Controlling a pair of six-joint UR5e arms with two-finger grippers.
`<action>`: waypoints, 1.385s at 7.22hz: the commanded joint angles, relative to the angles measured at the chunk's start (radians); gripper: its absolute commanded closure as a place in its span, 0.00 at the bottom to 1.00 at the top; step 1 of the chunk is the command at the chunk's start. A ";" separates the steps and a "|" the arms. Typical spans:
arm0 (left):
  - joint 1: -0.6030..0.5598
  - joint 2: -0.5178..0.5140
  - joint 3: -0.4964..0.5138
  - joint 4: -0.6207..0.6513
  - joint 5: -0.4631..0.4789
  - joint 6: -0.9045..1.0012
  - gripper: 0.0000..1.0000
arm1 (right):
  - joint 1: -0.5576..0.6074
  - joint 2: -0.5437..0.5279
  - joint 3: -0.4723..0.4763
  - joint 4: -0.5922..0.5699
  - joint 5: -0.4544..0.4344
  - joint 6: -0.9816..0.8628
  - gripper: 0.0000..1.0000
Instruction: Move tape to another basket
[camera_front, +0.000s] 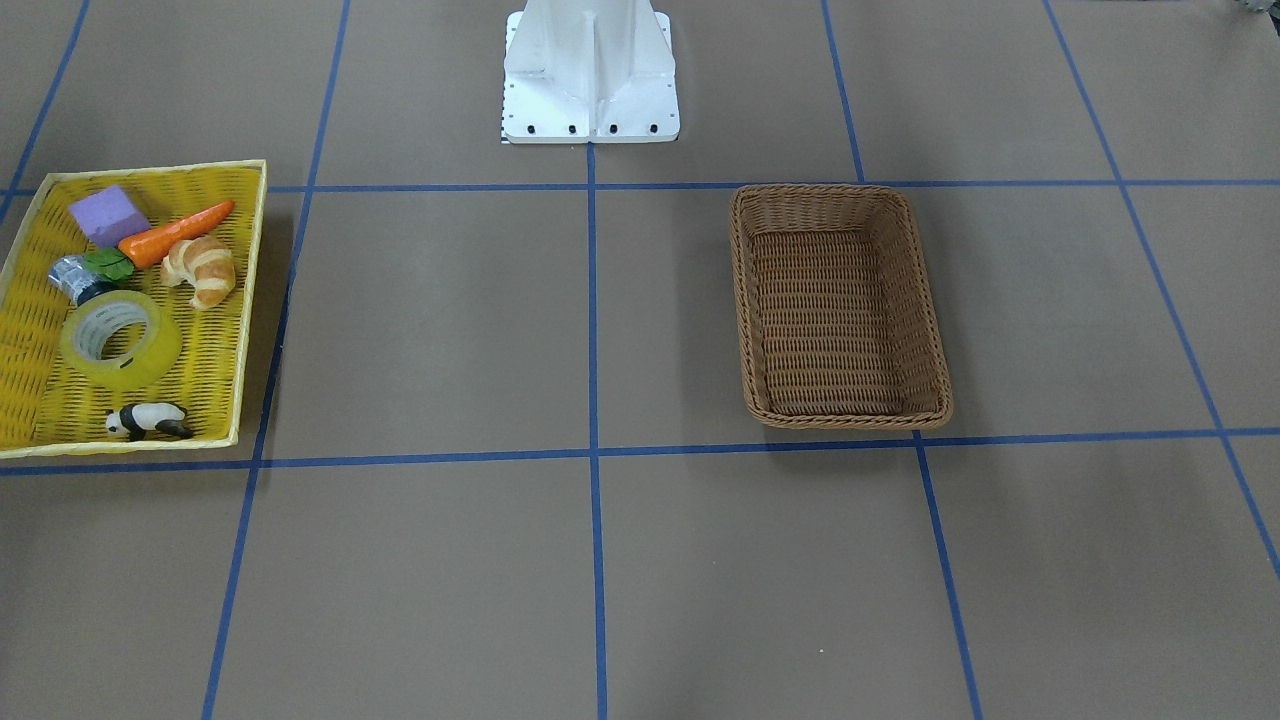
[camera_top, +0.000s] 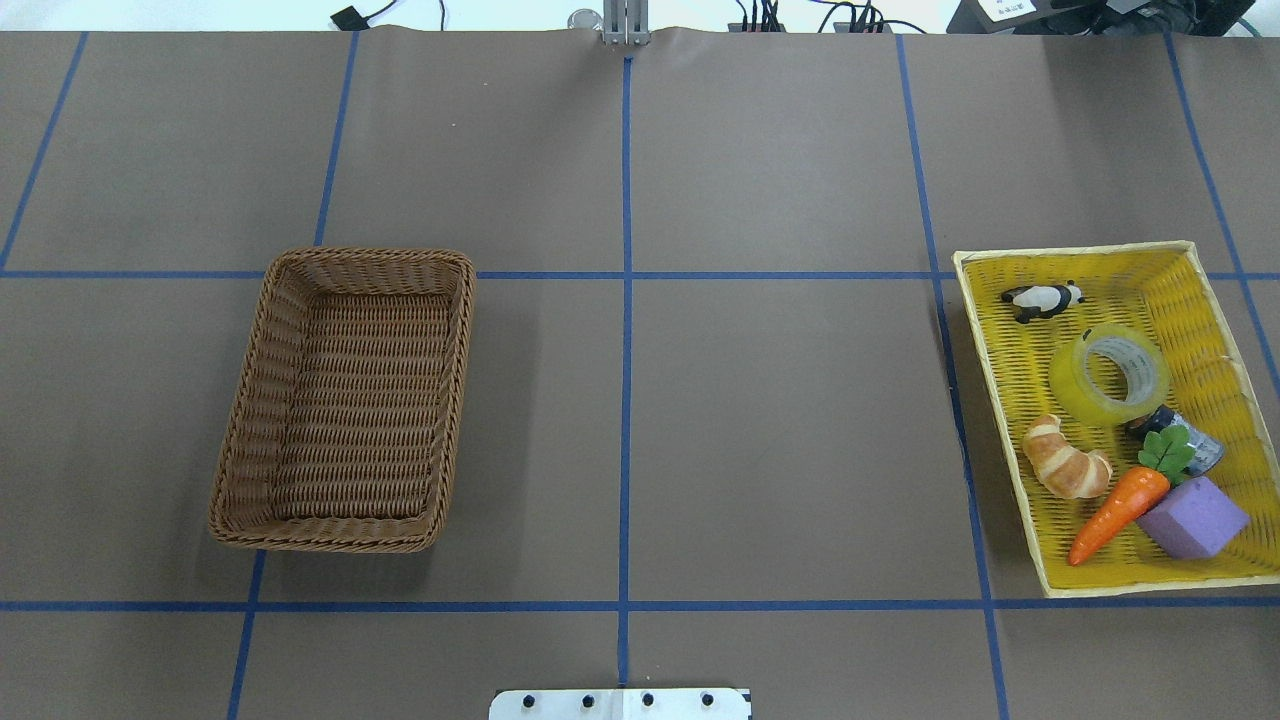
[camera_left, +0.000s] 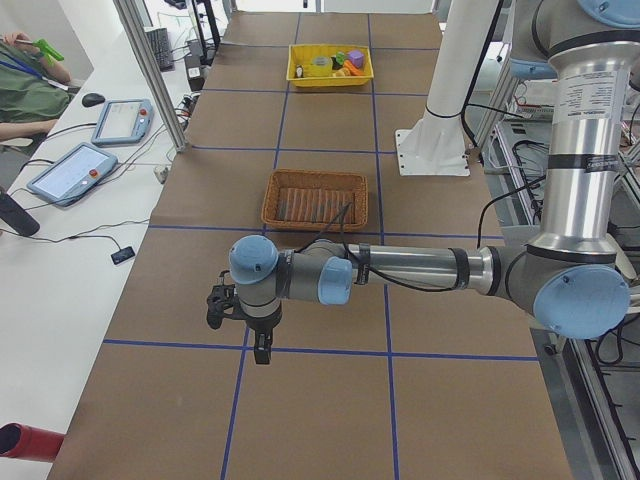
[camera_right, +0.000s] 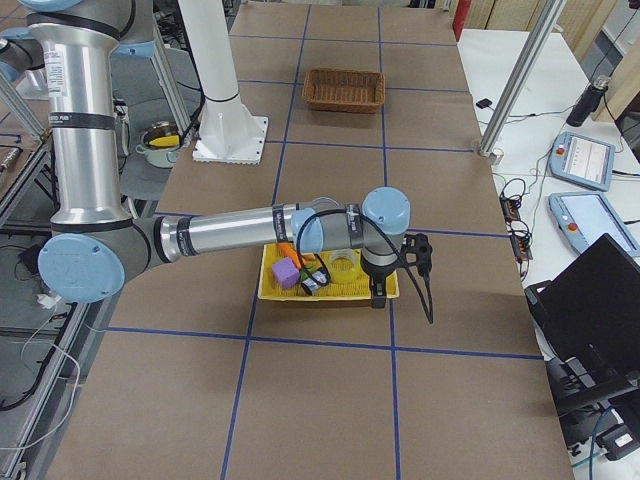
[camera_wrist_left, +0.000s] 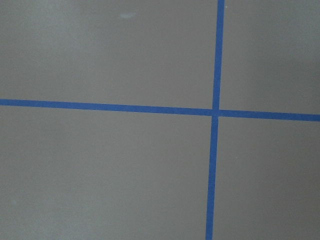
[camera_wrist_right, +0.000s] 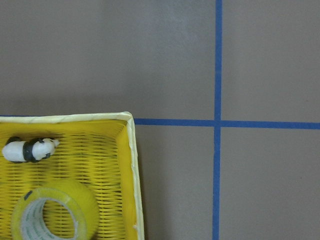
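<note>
Aloft, right gripper (camera_right: 378, 297) near tray (camera_right: 330, 296) corner

A brown desk (camera_top: 780, 450) crossed by blue grid lines (camera_top: 626, 400) is carrying, seen from overhead, a wicker basket (camera_top: 255, 400) at nine o'clock, a yellow tray (camera_top: 1015, 365) at three, and a white base plate (camera_top: 620, 703) at six.

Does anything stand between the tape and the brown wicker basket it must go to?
Nothing visible does: the tape lies in the yellow tray, and only table surface separates that from the wicker basket.
</note>
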 joint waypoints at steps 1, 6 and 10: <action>0.033 0.001 0.006 -0.003 -0.002 -0.005 0.01 | -0.091 0.028 0.033 0.040 0.017 0.022 0.00; 0.034 -0.017 0.010 -0.095 -0.004 -0.008 0.01 | -0.314 -0.038 -0.005 0.197 -0.047 0.046 0.00; 0.036 -0.016 0.012 -0.098 -0.004 -0.005 0.01 | -0.446 -0.033 -0.069 0.197 -0.141 0.037 0.00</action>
